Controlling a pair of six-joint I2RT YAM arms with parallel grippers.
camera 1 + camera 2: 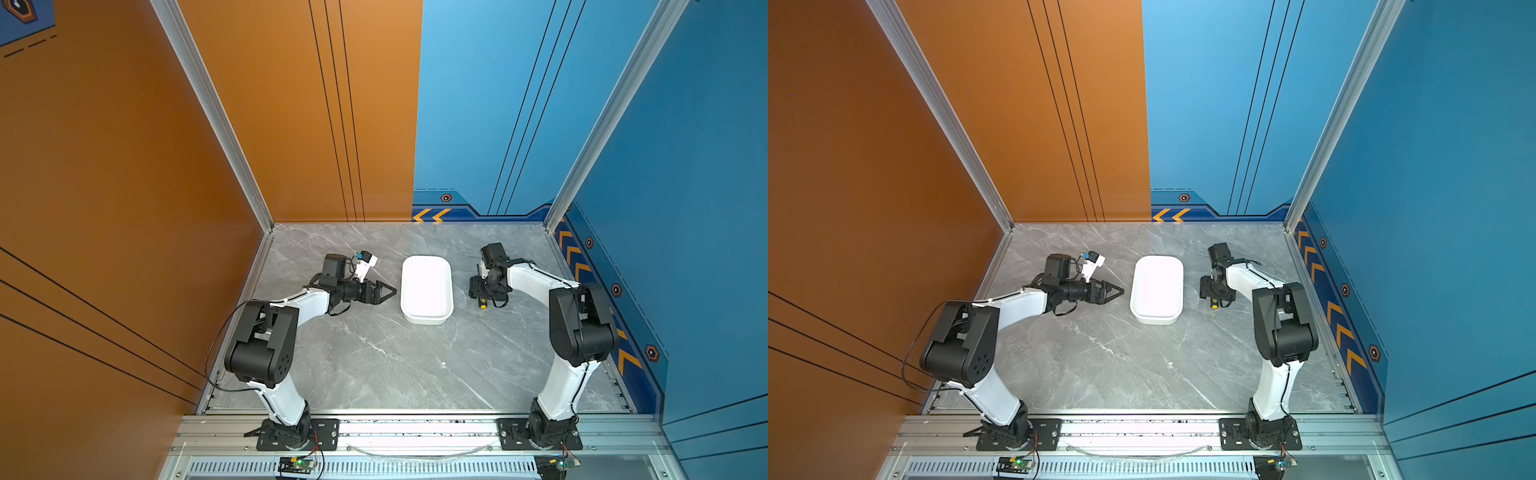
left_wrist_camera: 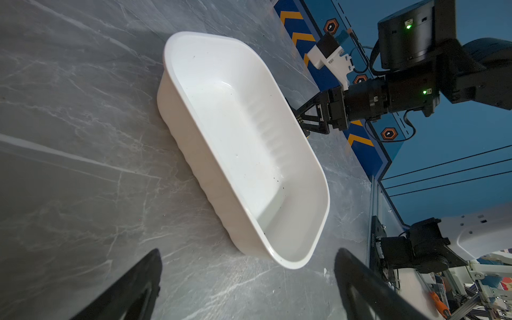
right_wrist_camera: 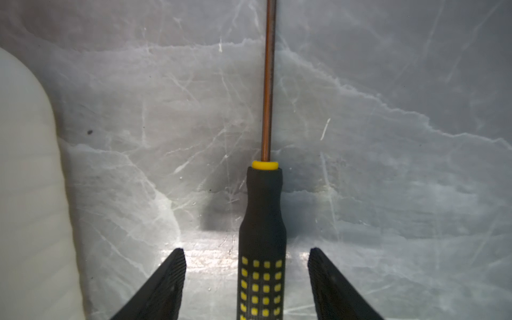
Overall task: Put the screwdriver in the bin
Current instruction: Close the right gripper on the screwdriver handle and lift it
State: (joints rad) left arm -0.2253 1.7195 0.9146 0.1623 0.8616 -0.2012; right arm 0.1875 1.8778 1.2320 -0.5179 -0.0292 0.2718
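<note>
One screwdriver (image 3: 261,221), one bin (image 1: 427,291). Right gripper (image 3: 246,250) low, jaws astride it without contact; left gripper (image 2: 248,249) spread wide, empty.

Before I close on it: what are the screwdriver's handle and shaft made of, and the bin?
Screwdriver handle: matte black, probably rubbery plastic, with yellow inset squares for grip. Its shaft: thin bare metal, with a coppery sheen along it. Bin: smooth, slightly glossy white plastic, likely thin; ribs are moulded into its wall.
</note>
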